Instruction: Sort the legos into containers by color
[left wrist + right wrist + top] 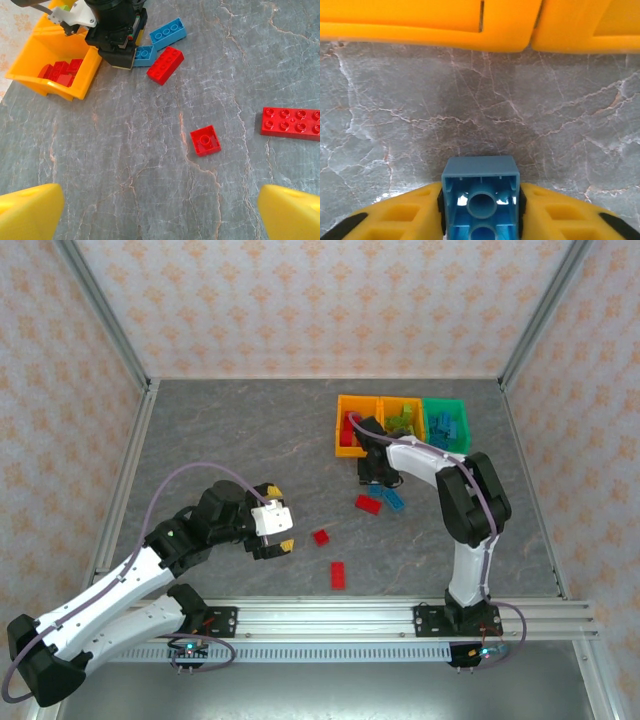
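Right tool (480,207) clamps 1 blue lego (480,182) (underside visible)

Bright, even, diffuse light; soft shadow on the table (485,120) ahead of the glinting blue lego (480,172); sharp focus.

On my right wrist feed I log one blue lego (480,200), hollow underside toward the lens, clamped on both sides by the yellow fingers (405,220) of the right gripper (480,212). Ahead lies grey marbled tabletop (470,110). Past that are the walls of the left orange container (420,25) and the right orange container (590,25), side by side with a narrow gap.
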`<state>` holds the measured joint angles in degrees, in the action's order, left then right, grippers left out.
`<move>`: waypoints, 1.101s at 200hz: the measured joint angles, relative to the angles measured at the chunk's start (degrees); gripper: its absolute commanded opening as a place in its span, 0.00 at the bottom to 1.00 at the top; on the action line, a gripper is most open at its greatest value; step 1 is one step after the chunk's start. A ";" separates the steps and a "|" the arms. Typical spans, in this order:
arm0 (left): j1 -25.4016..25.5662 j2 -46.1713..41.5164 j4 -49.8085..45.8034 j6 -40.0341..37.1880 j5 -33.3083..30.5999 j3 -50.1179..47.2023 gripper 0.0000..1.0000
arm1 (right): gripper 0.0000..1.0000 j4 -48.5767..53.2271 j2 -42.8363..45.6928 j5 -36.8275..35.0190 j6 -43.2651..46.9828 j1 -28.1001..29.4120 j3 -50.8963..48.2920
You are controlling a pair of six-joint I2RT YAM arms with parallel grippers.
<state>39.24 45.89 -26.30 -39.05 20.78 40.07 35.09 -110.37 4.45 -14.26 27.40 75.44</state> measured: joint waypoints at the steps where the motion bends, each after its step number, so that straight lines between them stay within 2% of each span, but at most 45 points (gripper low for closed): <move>1: 0.00 0.00 0.00 0.00 0.00 0.00 1.00 | 0.33 0.00 0.00 0.00 0.04 0.00 0.00; 26: 0.00 0.00 -0.02 0.00 0.02 0.00 1.00 | 0.27 -0.02 0.57 -0.11 -0.79 0.00 -0.24; 47: 0.00 0.02 -0.02 0.00 0.07 0.00 1.00 | 0.26 -0.02 3.58 -0.17 -1.29 0.00 -2.01; 88: 0.00 0.02 -0.02 -0.02 0.04 0.04 1.00 | 0.26 -0.48 18.16 -2.16 -3.21 -1.01 -5.53; 107: 0.00 0.00 -0.02 -0.02 0.04 0.04 1.00 | 0.26 -2.16 23.98 -4.63 -3.78 -4.09 -5.49; 128: 0.00 0.02 -0.02 -0.02 0.09 0.04 1.00 | 0.26 -4.09 25.92 -6.86 -3.67 -10.91 -4.22; 149: 0.00 0.00 -0.09 -0.04 0.52 0.04 1.00 | 0.26 -5.11 21.81 -8.24 -2.78 -18.60 0.09; 173: 0.00 -0.04 -0.44 -0.07 1.25 0.04 1.00 | 0.29 -5.35 10.91 -9.03 -1.29 -24.68 10.23; 187: 0.00 -0.22 -0.46 -0.07 1.33 0.04 1.00 | 0.35 -4.92 4.37 -9.07 -0.42 -26.23 16.39; 207: 0.00 -0.66 -0.24 0.22 0.98 0.04 1.00 | 0.55 -2.43 -3.93 -9.03 0.63 -27.10 24.87; 220: 0.00 -0.85 0.26 0.94 0.24 0.04 1.00 | 0.60 -0.63 -6.97 -8.94 0.90 -27.21 28.04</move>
<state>39.24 45.04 -26.04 -38.11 21.02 40.12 34.46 -117.34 -4.49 -13.37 0.19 103.48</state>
